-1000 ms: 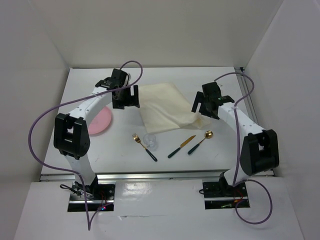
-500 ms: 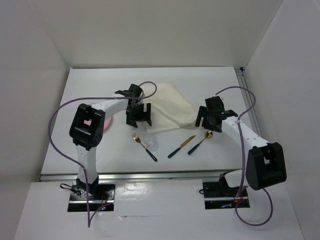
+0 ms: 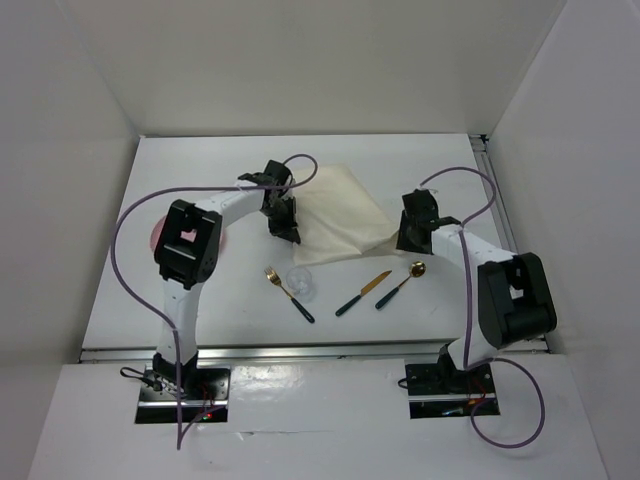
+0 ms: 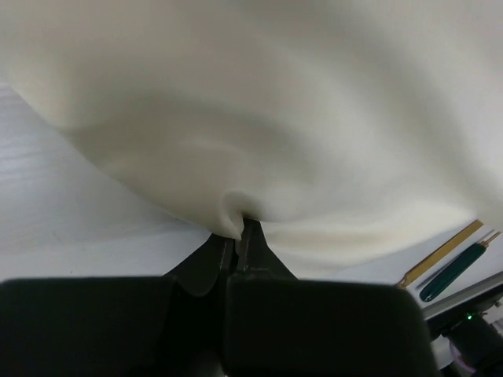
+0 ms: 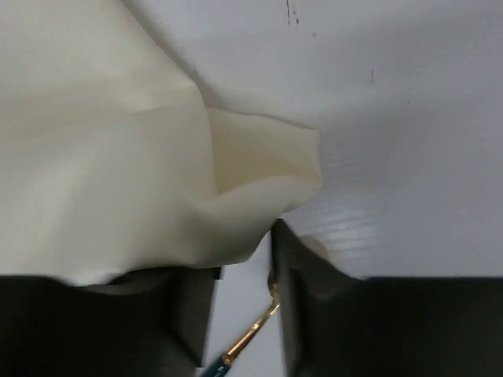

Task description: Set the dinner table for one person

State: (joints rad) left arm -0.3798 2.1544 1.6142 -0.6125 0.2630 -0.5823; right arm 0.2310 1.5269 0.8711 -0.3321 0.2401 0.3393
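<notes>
A cream cloth (image 3: 340, 212) lies rumpled at the middle back of the white dinner table (image 3: 190, 175). My left gripper (image 3: 288, 226) is at the cloth's near left corner. In the left wrist view this gripper (image 4: 238, 228) is shut on a pinched fold of the cloth (image 4: 275, 102). My right gripper (image 3: 408, 238) is at the cloth's near right corner. The right wrist view shows that gripper (image 5: 240, 263) open, its jaws still apart, with the cloth's curled corner (image 5: 259, 169) lying over the left finger and the gap.
A pink plate (image 3: 156, 238) shows partly behind the left arm. In front of the cloth lie a gold fork (image 3: 288, 293), a clear glass (image 3: 301, 281), a gold knife (image 3: 362, 293) and a gold spoon (image 3: 400, 284), all with dark green handles. The spoon lies just in front of my right gripper.
Both arms have come down and inward to the cloth's near corners. The left gripper went from open to shut on the cloth. The right jaws have narrowed.
</notes>
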